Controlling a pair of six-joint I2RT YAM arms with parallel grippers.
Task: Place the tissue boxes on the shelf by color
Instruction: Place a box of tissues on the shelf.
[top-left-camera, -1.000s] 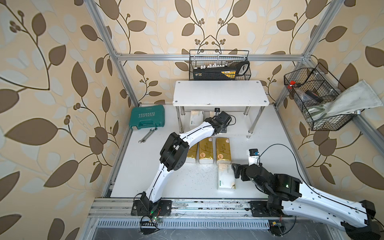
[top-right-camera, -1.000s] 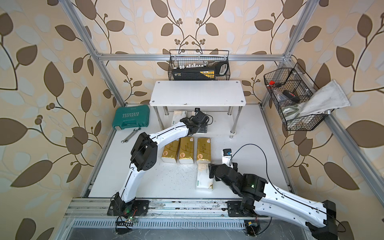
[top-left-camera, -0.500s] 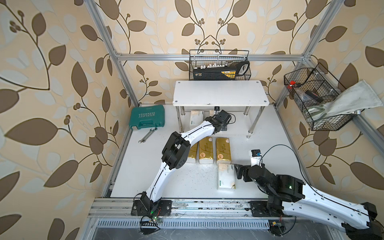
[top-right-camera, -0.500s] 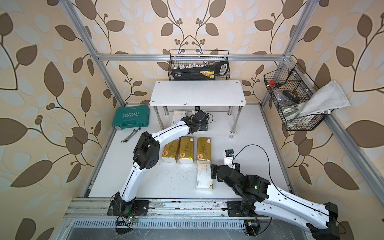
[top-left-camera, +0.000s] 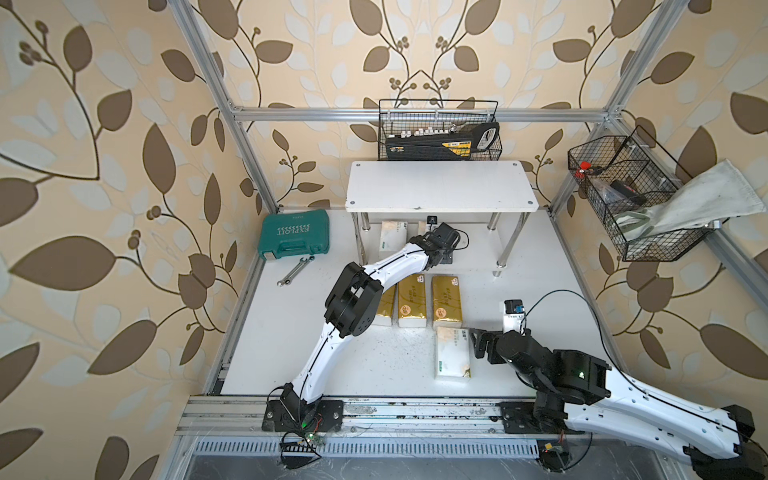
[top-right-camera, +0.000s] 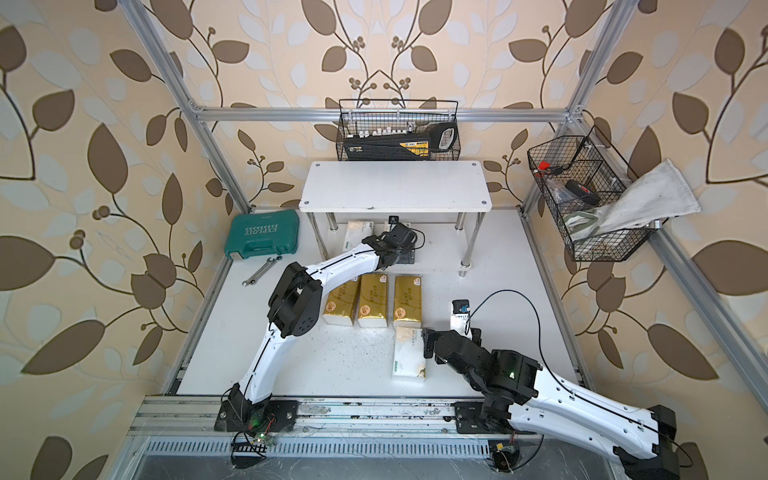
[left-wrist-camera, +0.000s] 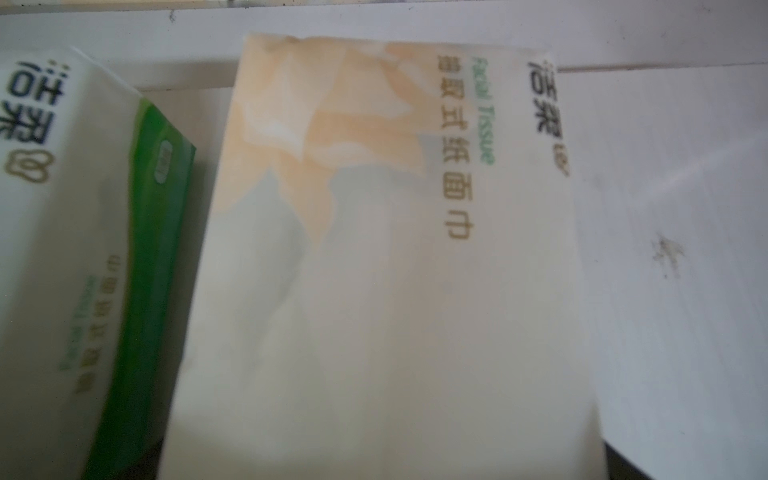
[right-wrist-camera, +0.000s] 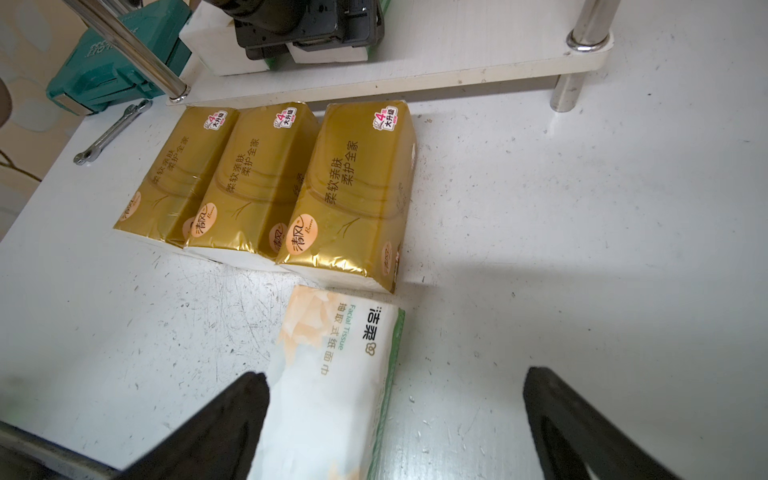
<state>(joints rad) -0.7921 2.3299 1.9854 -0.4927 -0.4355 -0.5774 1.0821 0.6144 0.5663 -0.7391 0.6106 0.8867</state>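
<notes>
Nearest, over speckled, scuffed white bench (top-left-camera: 291, 353): right gripper (right-wrist-camera: 395, 374) spread wide just beside a white tissue pack (top-left-camera: 452, 352), pinching nothing. Beyond, three gold packs (top-left-camera: 411, 301) side by side. Farther, on the shelf (top-left-camera: 440, 187) lower tier: two white packs (left-wrist-camera: 395, 270), left gripper (right-wrist-camera: 309, 41) over them, spread wide. Around: teal case (top-left-camera: 296, 235), spanner (top-left-camera: 296, 272), wire baskets (top-left-camera: 438, 124), leaf-patterned wallpaper (top-left-camera: 104, 166)

You have three gold tissue packs (top-left-camera: 412, 301) lying flat, side by side on the table (top-left-camera: 291, 353), just before the two-tier white shelf (top-left-camera: 440, 187). One white, green-printed pack (top-left-camera: 452, 353) lies flat near the rightmost gold one's end. Two more white packs (left-wrist-camera: 374, 270) sit on the lower tier, apparently almost touching.
</notes>
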